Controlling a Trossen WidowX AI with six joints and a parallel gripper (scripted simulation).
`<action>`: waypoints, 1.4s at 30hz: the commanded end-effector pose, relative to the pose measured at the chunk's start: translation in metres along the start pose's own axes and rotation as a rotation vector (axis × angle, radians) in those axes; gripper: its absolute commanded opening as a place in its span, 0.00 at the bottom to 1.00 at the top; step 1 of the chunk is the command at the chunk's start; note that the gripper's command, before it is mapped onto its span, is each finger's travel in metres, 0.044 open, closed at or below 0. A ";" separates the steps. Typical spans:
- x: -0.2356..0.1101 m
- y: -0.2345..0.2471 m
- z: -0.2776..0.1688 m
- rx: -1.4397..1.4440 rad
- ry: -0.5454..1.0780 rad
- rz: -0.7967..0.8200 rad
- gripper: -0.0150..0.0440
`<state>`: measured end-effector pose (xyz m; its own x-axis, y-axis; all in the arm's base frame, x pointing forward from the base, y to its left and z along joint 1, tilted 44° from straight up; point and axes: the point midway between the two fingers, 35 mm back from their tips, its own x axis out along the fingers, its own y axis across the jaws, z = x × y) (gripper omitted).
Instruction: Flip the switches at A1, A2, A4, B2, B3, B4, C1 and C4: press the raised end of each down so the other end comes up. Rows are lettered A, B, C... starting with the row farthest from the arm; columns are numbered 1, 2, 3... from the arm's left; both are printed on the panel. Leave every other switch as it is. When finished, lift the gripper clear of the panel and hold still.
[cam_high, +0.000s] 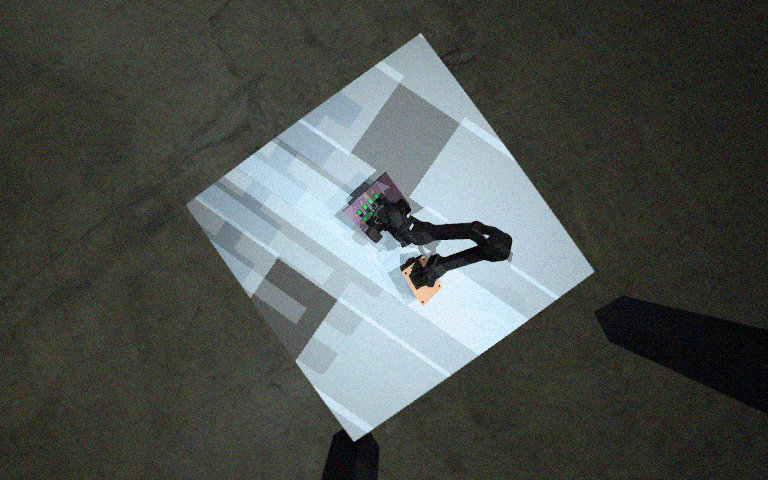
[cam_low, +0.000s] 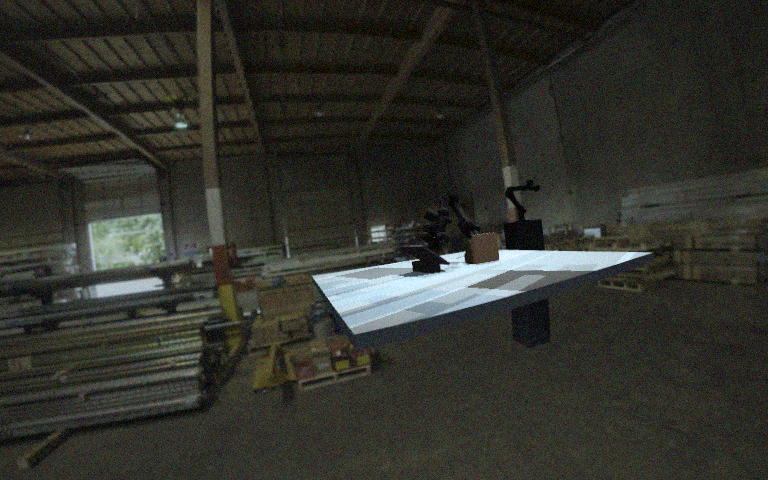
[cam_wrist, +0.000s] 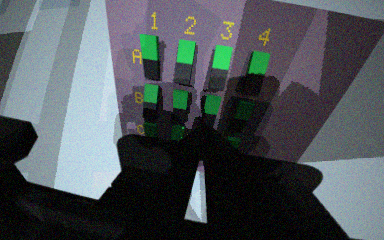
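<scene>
The purple switch panel (cam_high: 390, 182) (cam_wrist: 215, 10) is tilted on a dark base. In the wrist view, green-and-dark switches A1 (cam_wrist: 149, 47), A2 (cam_wrist: 186, 52), A3 (cam_wrist: 222, 57) and A4 (cam_wrist: 259, 63) show in the far row. In front of them are B1 (cam_wrist: 151, 93), B2 (cam_wrist: 180, 99), B3 (cam_wrist: 212, 104) and shadowed B4 (cam_wrist: 244, 109). C1 (cam_wrist: 150, 130), C2 (cam_wrist: 178, 132) and C4 (cam_wrist: 233, 141) show partly; C3 is hidden behind the fingers. Which ends are raised is unclear. My gripper (cam_wrist: 205, 128) is shut and empty, its tips just nearer than B3; contact cannot be told.
The arm stands on an orange mounting plate (cam_high: 421, 298), a brown block (cam_low: 482, 247) in the exterior view. Patchy shadows cross the pale table (cam_high: 464, 169) (cam_low: 594, 259). Another small arm (cam_low: 514, 198) stands on a black pedestal (cam_low: 523, 234) beyond the table.
</scene>
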<state>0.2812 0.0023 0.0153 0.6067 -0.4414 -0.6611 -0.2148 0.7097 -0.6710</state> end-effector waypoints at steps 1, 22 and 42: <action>-0.029 0.001 0.007 0.005 -0.003 0.002 0.25; -0.022 -0.032 0.024 0.002 0.027 -0.005 0.25; 0.002 -0.032 0.024 0.002 0.027 -0.007 0.25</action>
<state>0.3060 -0.0076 0.0455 0.5862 -0.4635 -0.6645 -0.2071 0.7072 -0.6760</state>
